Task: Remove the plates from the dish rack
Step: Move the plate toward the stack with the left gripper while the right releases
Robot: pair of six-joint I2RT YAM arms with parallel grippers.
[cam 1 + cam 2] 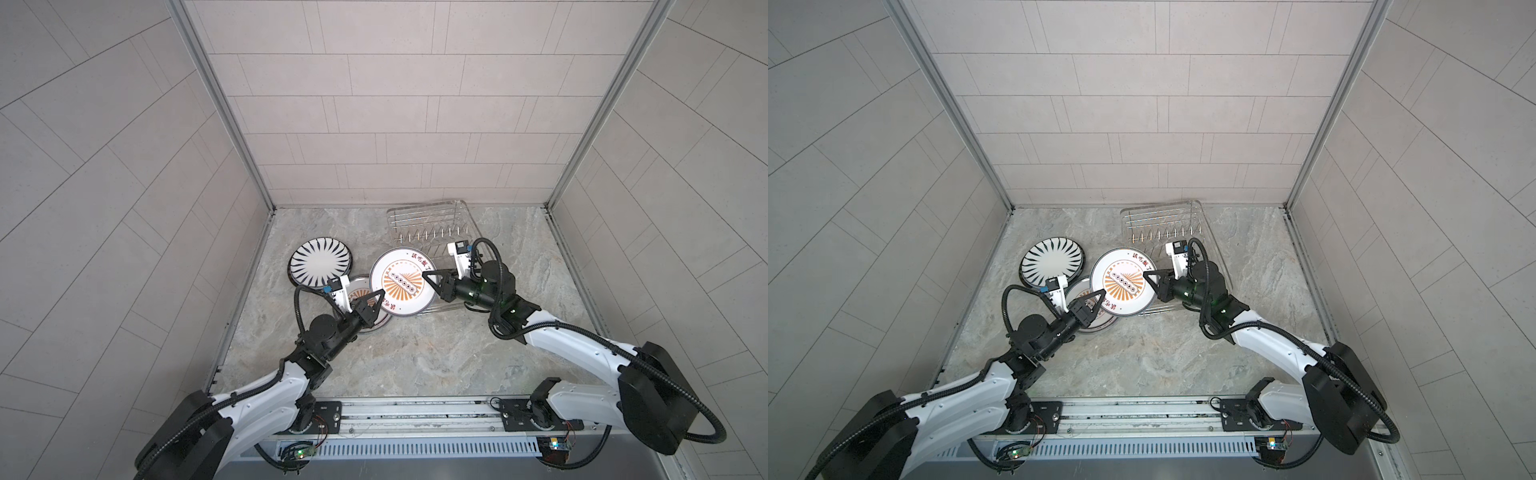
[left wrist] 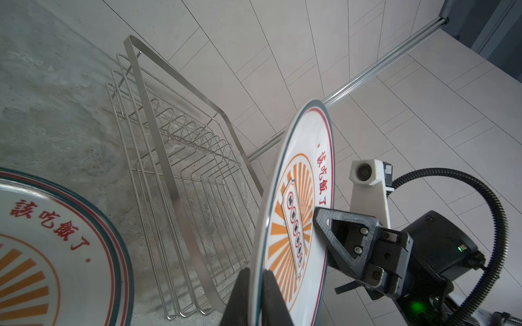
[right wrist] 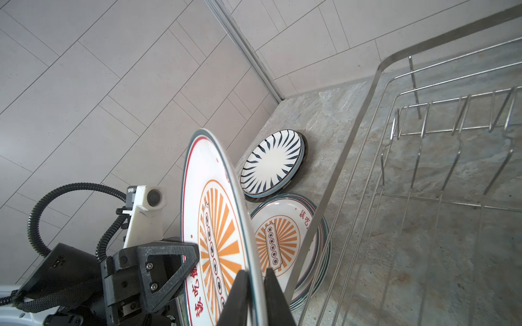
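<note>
Left wrist view shows me the dish rack (image 2: 154, 135) empty, other plates (image 1: 320, 262) stacked on the bench (image 1: 415, 353), the last sunburst plate (image 2: 296, 211) aloft by the rack, pinched by left hand (image 2: 255, 272) and right hand (image 3: 255, 272).

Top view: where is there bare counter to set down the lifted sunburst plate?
Free: the counter between the arms, nearer than the held plate; also the strip right of the dish rack. Crowded: left, around the striped plate and the sunburst stack.

red "該吃飯了" on the sunburst plate (image 2: 296, 220)
</note>
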